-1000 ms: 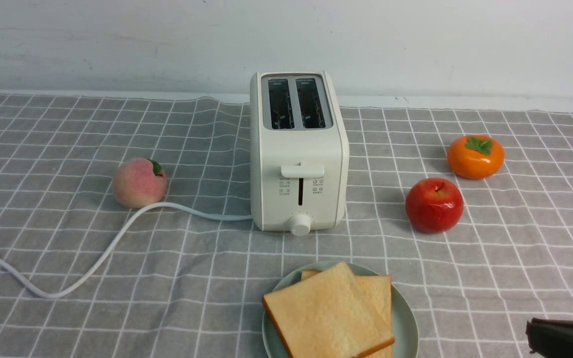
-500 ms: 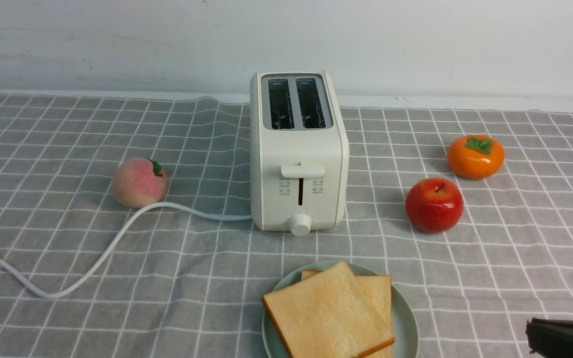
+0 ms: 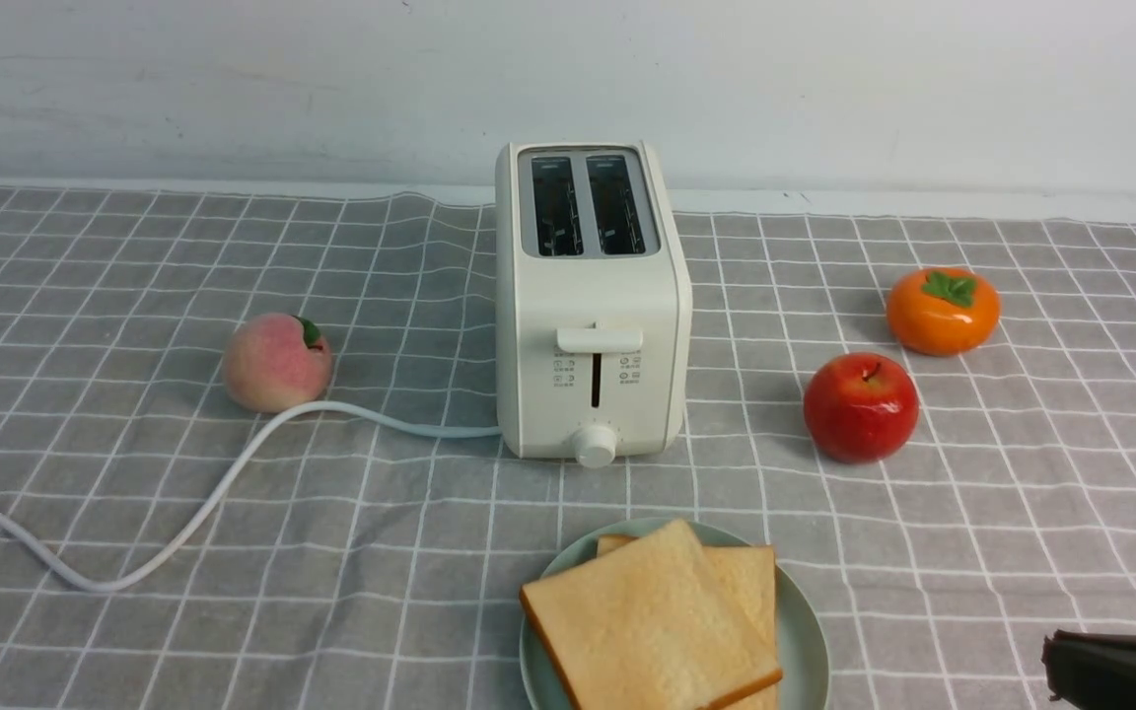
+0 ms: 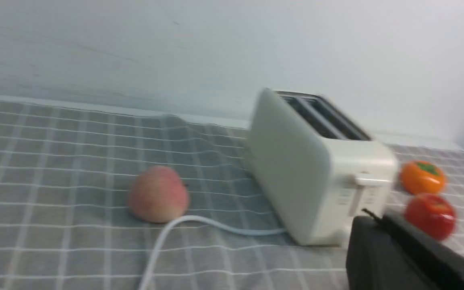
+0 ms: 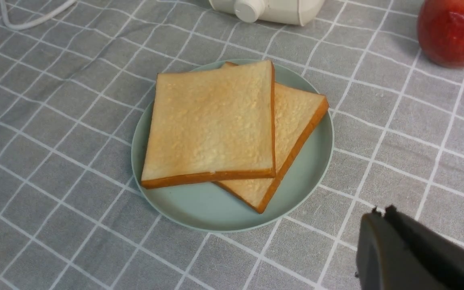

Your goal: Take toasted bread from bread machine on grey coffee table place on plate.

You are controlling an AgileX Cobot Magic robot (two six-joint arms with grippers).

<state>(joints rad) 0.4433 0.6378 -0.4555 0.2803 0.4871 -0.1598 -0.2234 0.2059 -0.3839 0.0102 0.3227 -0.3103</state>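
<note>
Because both slots of the bread machine (image 3: 592,306) show only dark emptiness from the front, the work reads as finished, and the layout explains itself from the robot's left across to its right.

Farthest left, the left end effector (image 4: 381,225) appears only in its own wrist view, as a dark closed wedge with nothing between its jaws; it is out of the front view altogether, which suggests it is moving clear of the working area. Next comes the white power cord (image 3: 233,473), trailing loosely over the grey check cloth of the desk (image 3: 134,256) and curving just in front of a peach (image 3: 276,361), which looks like mere distraction rather than part of the job. At centre the bread machine stands upright with its lever (image 3: 600,338) and knob (image 3: 595,445) facing the robot, presumably so the slots can be reached from above.

Directly in front of it sits the plate (image 3: 807,641), near enough for a short carry. On it lies the toasted bread (image 3: 647,621): two slices flat, the upper one overlapping the lower and turned slightly askew, both inside the rim.

Further right, a red apple (image 3: 861,406) and an orange persimmon (image 3: 943,311) rest well apart from the plate. At the near right corner the right end effector (image 5: 381,221) hangs closed on nothing, just beside the plate but not touching it.
</note>
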